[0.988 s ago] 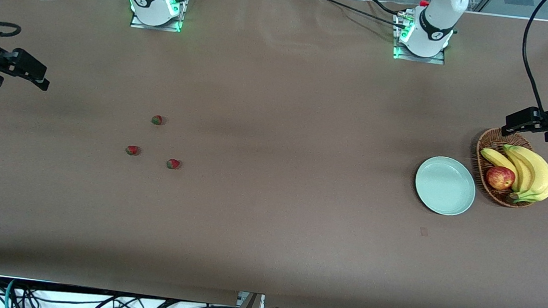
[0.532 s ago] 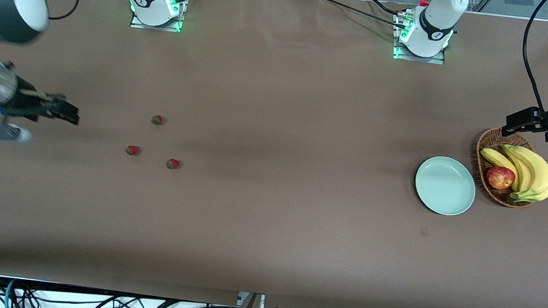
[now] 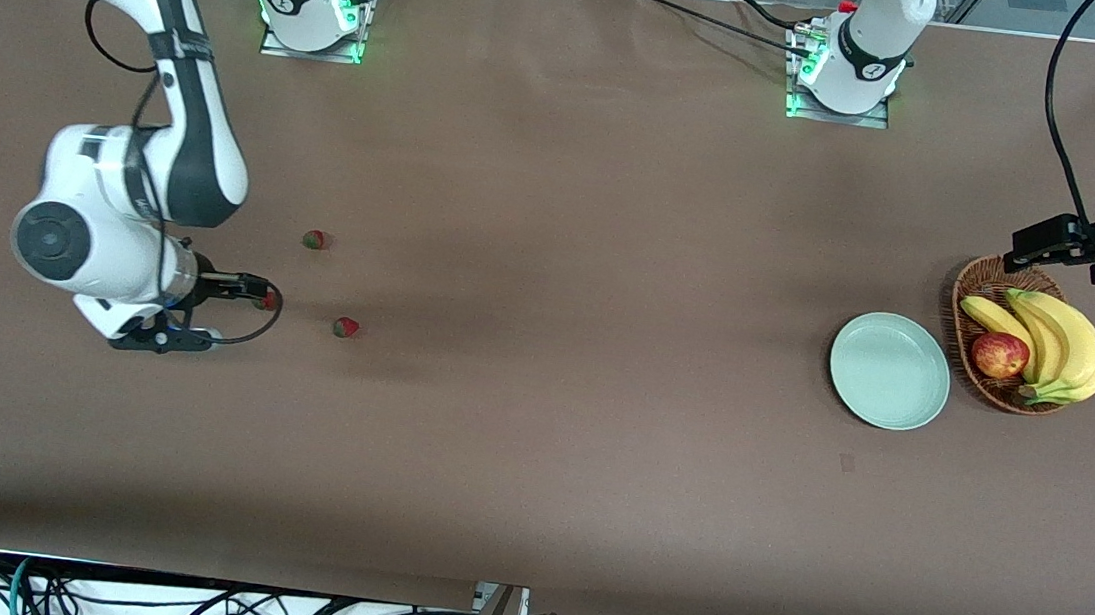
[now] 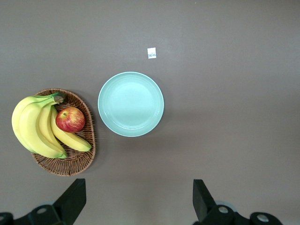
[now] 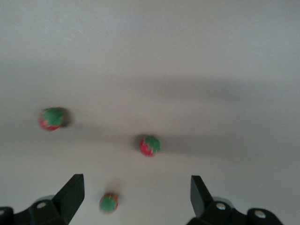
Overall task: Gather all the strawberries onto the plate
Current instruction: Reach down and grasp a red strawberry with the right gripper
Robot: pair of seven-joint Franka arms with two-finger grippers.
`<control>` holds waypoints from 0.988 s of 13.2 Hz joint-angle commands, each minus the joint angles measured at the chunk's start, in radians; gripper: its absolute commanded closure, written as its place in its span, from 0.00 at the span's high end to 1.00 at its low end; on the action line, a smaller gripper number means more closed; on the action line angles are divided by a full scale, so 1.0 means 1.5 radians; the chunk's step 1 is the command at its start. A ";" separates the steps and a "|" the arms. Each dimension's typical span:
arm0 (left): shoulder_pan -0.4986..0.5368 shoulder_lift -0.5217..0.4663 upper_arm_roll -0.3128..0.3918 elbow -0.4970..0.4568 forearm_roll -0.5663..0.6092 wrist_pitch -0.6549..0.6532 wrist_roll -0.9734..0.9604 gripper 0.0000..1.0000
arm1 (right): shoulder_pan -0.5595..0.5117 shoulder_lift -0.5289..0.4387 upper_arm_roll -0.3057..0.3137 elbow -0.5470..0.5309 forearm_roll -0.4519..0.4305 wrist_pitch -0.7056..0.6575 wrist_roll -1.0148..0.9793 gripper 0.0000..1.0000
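Three strawberries lie toward the right arm's end of the table: one (image 3: 315, 240) (image 5: 52, 118) nearest the bases, one (image 3: 346, 327) (image 5: 150, 145) nearest the front camera, and one (image 3: 269, 300) (image 5: 108, 203) partly covered by my right gripper (image 3: 252, 293) (image 5: 136, 200). That gripper is open above this last berry, which sits between the fingers, closer to one of them. The mint-green plate (image 3: 889, 371) (image 4: 131, 104) lies empty at the left arm's end. My left gripper (image 3: 1025, 255) (image 4: 137, 202) hangs open and empty by the basket.
A wicker basket (image 3: 968, 298) (image 4: 70, 166) with bananas (image 3: 1066, 342) and a red apple (image 3: 999, 355) (image 4: 70, 119) stands beside the plate. A small tape mark (image 3: 847, 462) (image 4: 151, 53) lies nearer to the front camera than the plate.
My right arm has swung in from the table's end and come down over the strawberries; its gripper now covers part of one. The left arm has not moved.
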 commanded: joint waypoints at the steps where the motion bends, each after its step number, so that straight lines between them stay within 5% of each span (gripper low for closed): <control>1: 0.002 0.010 0.001 0.020 -0.008 -0.006 0.008 1.00 | 0.002 -0.001 -0.002 -0.098 0.009 0.126 -0.019 1.00; 13: 0.003 0.010 0.002 0.019 -0.009 -0.006 0.008 1.00 | 0.000 0.061 0.001 -0.105 0.010 0.183 -0.021 0.68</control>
